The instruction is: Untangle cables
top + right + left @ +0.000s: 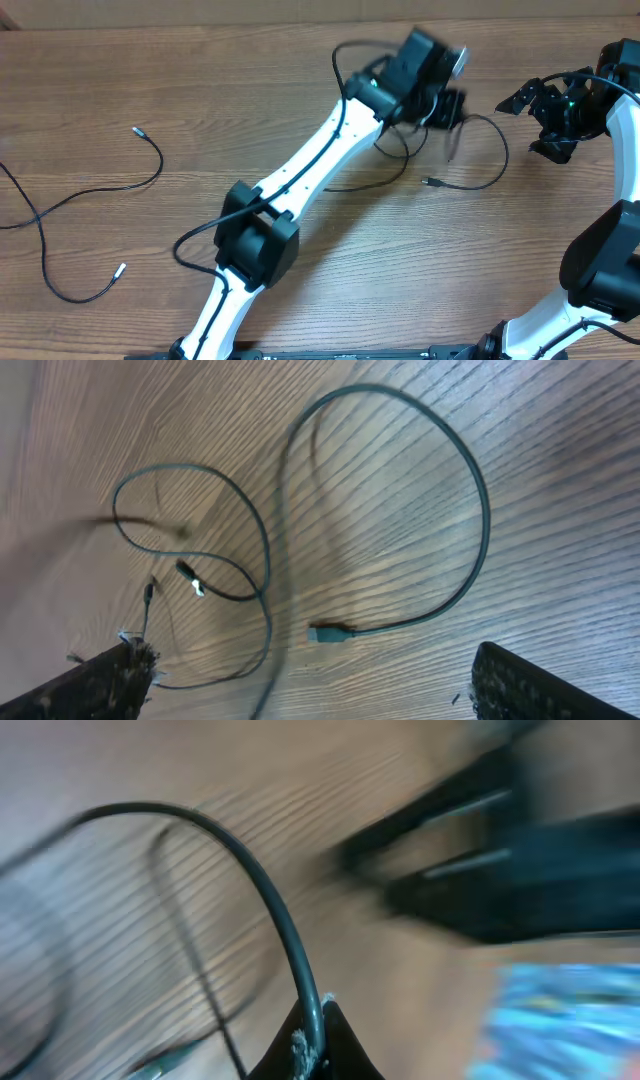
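Observation:
My left gripper [447, 108] is at the upper middle of the table, shut on a thin black cable [262, 885] that arcs up out of its jaws [315, 1045]; the view is motion-blurred. In the overhead view that cable [497, 150] loops right of the gripper and ends in a plug [431, 182]. My right gripper [533, 124] is open and empty to the right of the loop. Its wrist view shows its open jaws [305, 675] above the looped cable [470, 490] with its plug [326, 632], and thinner cables [255, 530] crossing at the left.
A separate loose black cable [60, 205] lies spread at the far left, with small plugs at both ends [136, 130] [120, 268]. The left arm [300, 180] stretches diagonally across the table's middle. The right arm [605, 255] stands at the right edge.

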